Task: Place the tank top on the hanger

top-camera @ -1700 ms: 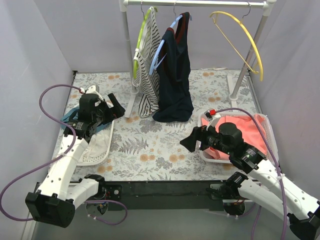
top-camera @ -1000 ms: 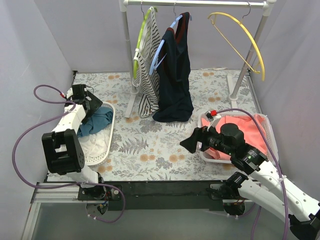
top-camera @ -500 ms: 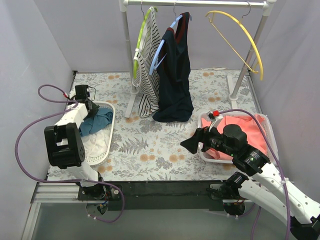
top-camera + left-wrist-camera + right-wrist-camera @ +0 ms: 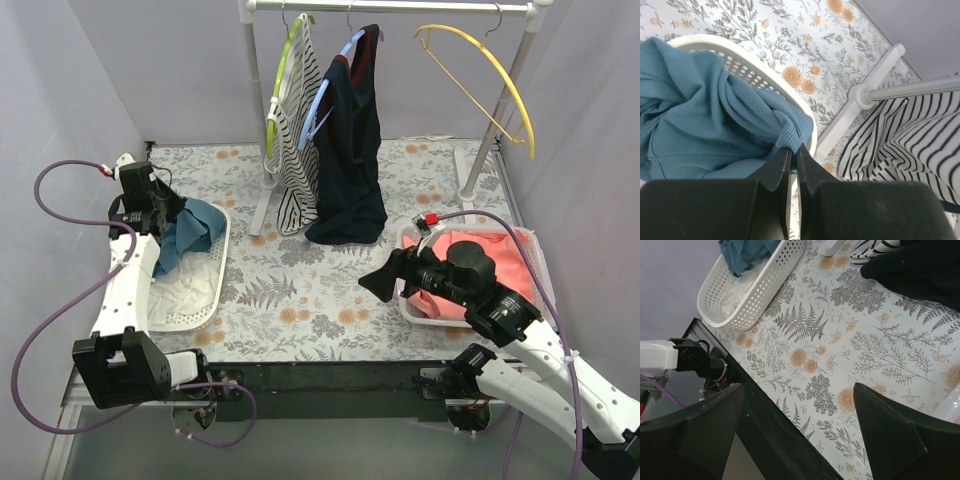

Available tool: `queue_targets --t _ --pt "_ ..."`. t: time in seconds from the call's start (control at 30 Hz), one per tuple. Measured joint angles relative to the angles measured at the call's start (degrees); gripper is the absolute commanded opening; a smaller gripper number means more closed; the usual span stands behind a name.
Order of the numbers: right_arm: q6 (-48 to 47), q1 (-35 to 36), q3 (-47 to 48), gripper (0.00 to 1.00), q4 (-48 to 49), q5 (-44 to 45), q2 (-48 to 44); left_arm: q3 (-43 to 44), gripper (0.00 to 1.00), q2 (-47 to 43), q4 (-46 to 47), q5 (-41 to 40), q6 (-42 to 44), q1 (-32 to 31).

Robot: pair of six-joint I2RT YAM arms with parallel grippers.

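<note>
Left gripper (image 4: 793, 148): fingers pressed together, pinching a bunched fold of the tank top (image 4: 710, 120). It sits over the far end of the basket (image 4: 222, 262), by the table's left edge. Tank top: teal, ribbed, crumpled; most of it lies in the far end of the basket and drapes over the rim, with the pinched fold raised just above the rim. White cloth (image 4: 185, 290): fills the near part of the same basket. Basket: white, perforated plastic, lying lengthwise along the left edge. Right gripper (image 4: 799, 390): jaws spread wide and holding nothing, above bare table (image 4: 320, 290) just left of the bin of coral cloth, well apart from the tank top. Hanger (image 4: 482, 72): yellow and bare, hooked on the rail (image 4: 390, 7) at its right end, above the far right corner and tilted down towards the right edge. Striped top (image 4: 295, 150): hangs on a lime green hanger at the rail's left end. Navy garment (image 4: 350, 160): hangs on a light blue hanger just beside the striped top, between it and the yellow one. Bin (image 4: 425, 318): white, at the right edge beside the right arm, holding coral cloth (image 4: 500, 260). Table: covered with a floral print.
</note>
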Motion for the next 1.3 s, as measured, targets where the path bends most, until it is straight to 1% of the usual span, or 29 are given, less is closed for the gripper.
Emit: queue_targets --t 0.17,0.33,0.47,0.6,0.63,0.73,0.83,0.93,1.03,1.1,1.13,1.17,1.27,1.3 --pt "-0.59 0.00 1.70 0.98 0.11 0.00 1.36 3.48 0.00 -3.21 -2.80 1.27 1.51 0.02" --pt "-0.63 0.00 2.43 0.98 0.15 -0.02 2.19 10.38 0.00 -6.64 -4.50 2.89 2.86 0.02" --pt "-0.87 0.00 4.63 0.98 0.13 -0.17 3.58 16.15 0.00 -10.71 -3.65 7.21 3.41 0.07" --pt "-1.66 0.00 7.85 0.98 0.22 -0.24 4.79 21.22 0.00 -14.40 -0.37 17.03 2.93 0.07" --pt "-1.92 0.00 8.87 0.98 0.17 -0.24 4.98 23.45 0.00 -14.67 0.70 21.20 2.62 0.09" --pt "-2.38 0.00 11.32 0.98 0.35 -0.17 5.46 27.28 0.00 -14.36 4.24 29.75 1.77 -0.11" --pt "-3.13 0.00 13.60 0.98 0.44 0.26 5.88 29.20 0.00 -13.77 8.68 39.04 -0.57 -1.22" --pt "-4.02 0.00 15.41 0.98 0.35 1.49 6.08 30.36 0.00 -12.39 12.76 46.16 -3.96 -3.39" --pt "-4.85 0.00 16.31 0.99 0.28 3.58 5.73 29.09 0.00 -11.58 17.09 51.36 -7.72 -5.60" --pt "-5.20 0.00 16.26 0.99 -0.07 5.73 4.87 24.46 0.00 -12.07 20.83 54.53 -10.54 -8.02" --pt "-5.31 0.00 16.22 0.99 -0.24 7.06 4.31 20.50 0.00 -12.70 21.92 56.39 -11.89 -8.39" --pt "-5.35 0.00 16.17 0.99 -0.26 8.02 3.76 18.80 0.00 -12.87 21.97 57.29 -12.57 -10.43" --pt "-5.92 0.00 15.56 0.99 -0.31 11.26 1.64 8.79 0.00 -13.18 23.96 59.39 -15.06 -17.59" --pt "-6.16 0.00 15.19 0.99 -0.28 12.00 1.18 4.55 0.00 -13.18 24.20 58.88 -15.54 -21.53"
